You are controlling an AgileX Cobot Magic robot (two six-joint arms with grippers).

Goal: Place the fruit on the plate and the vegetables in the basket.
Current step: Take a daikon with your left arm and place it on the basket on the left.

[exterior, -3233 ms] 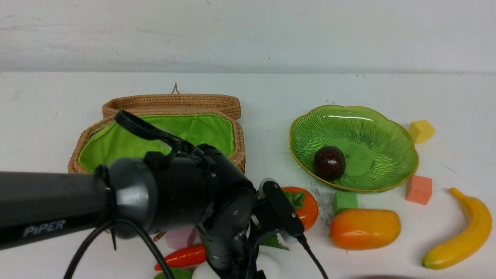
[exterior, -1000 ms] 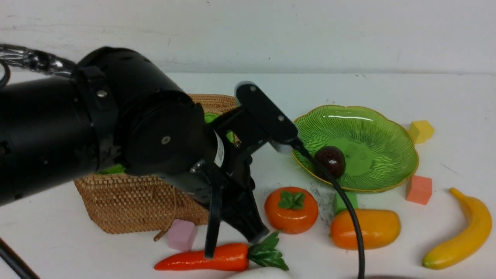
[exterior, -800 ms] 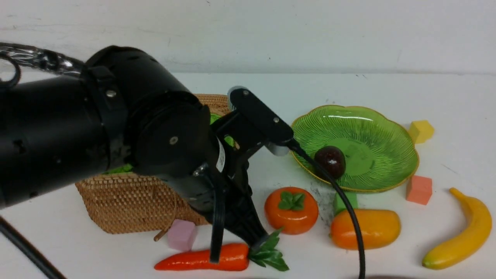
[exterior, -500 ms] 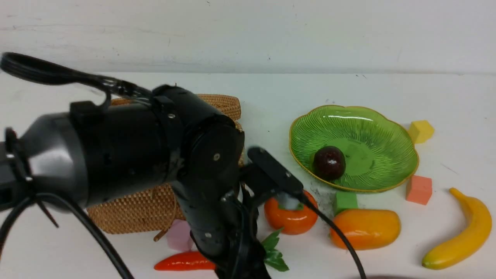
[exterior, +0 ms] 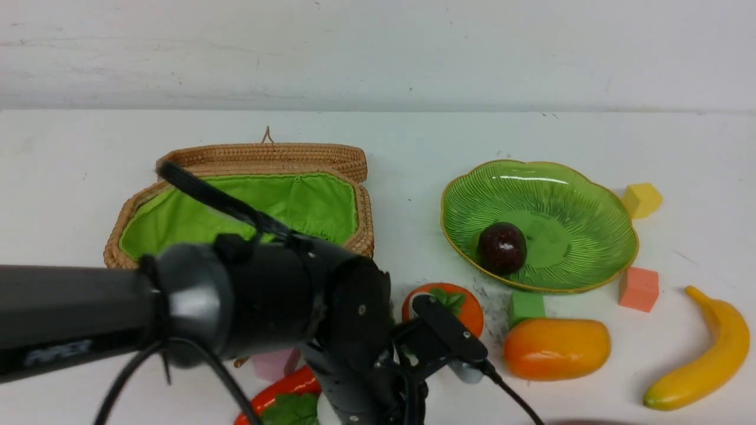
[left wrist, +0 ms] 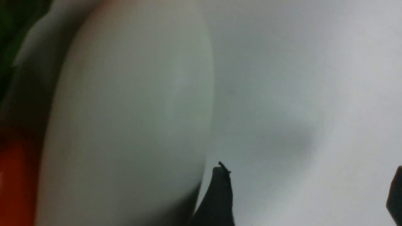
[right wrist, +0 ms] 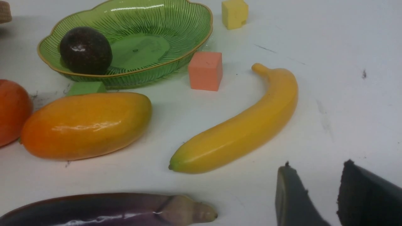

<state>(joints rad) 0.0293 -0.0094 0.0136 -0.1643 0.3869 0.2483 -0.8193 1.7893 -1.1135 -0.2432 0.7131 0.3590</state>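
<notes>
Three views split the scene between them. Only the front view takes in the basket [exterior: 248, 200], an eight-sided wicker box with its lid thrown back and its bright green cloth lining showing. The bulky black left arm [exterior: 254, 295] crosses in front of it and hides much of the carrot [exterior: 283, 386], part of a pink cube [exterior: 274, 363] and the lower part of the persimmon [exterior: 458, 304].

Only the badly blurred left wrist view shows the left claw [left wrist: 307, 194]. Its two dark fingertips stand wide apart with bare tabletop [left wrist: 298, 78] between them. The smooth white radish [left wrist: 125, 125] lies just beside one finger, outside the gap.

Only the right wrist view shows the glossy purple eggplant [right wrist: 106, 210], lying on the tabletop near the right claw [right wrist: 317, 175], whose fingers are a little apart and empty.

The ribbed green plate [exterior: 561, 189], gold-rimmed and wavy-edged, holds the round dark mangosteen [exterior: 502, 248]. The mango [exterior: 555, 348] and banana [exterior: 703, 354] lie on the tabletop in front of it, among a green cube [exterior: 525, 306], a salmon cube [exterior: 638, 288] and a yellow cube [exterior: 642, 199].
</notes>
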